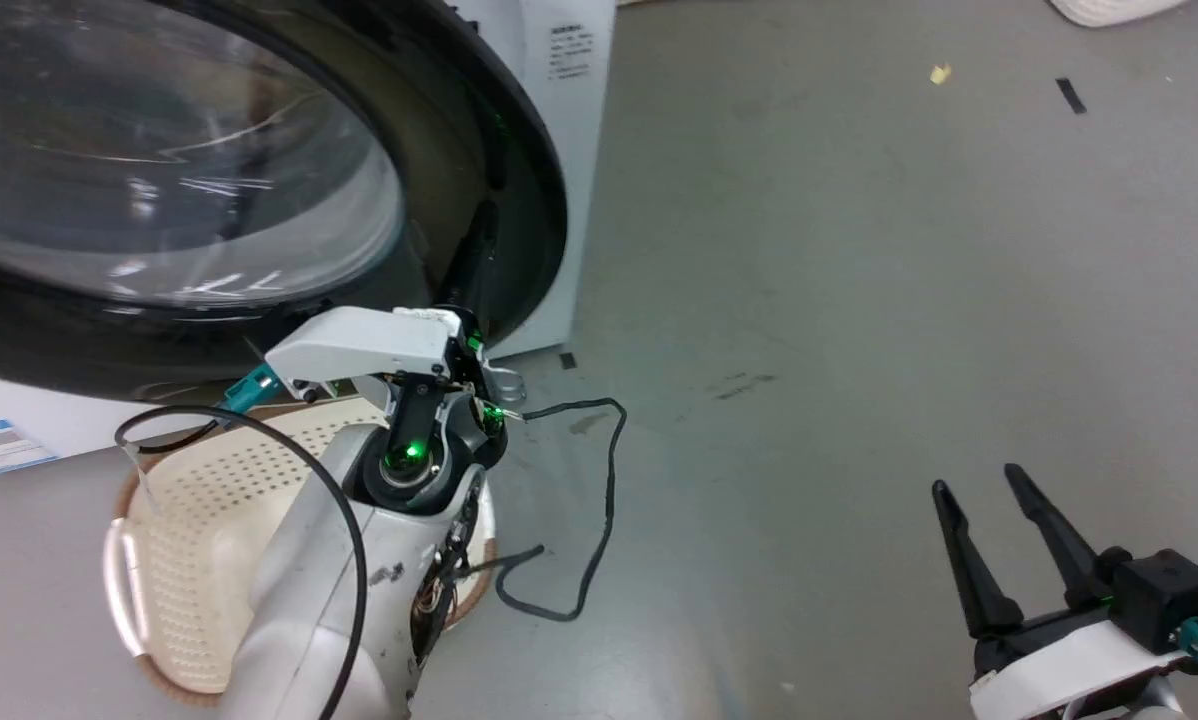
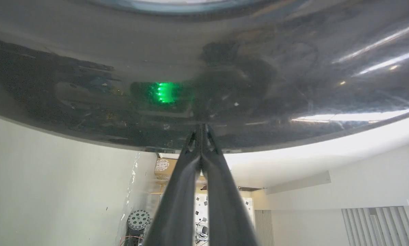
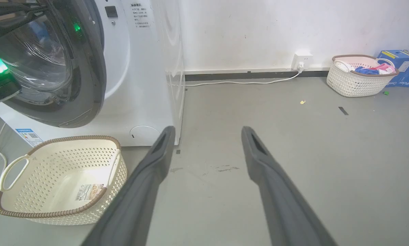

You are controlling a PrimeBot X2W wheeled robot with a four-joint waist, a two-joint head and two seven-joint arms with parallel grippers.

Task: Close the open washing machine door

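The washing machine door [image 1: 159,150] is a big round glossy black ring around a bulging glass bowl, and it takes up the upper left of the head view. My left gripper [image 1: 484,215] is shut with nothing in it, its tips pressed against the black rim at the door's right side. In the left wrist view the closed fingertips [image 2: 201,127] touch the shiny door [image 2: 225,68]. The right wrist view shows the door [image 3: 95,85] lying close to the white machine front [image 3: 139,85]; I cannot tell whether it is latched. My right gripper [image 1: 975,480] hangs open over the floor, far from the machine.
An empty cream basket [image 1: 209,560] stands on the floor in front of the machine, under my left arm. A black cable [image 1: 609,480] trails beside it. Against the far wall are a second basket [image 3: 361,75] with clothes, a blue box [image 3: 406,68] and a wall socket [image 3: 301,59].
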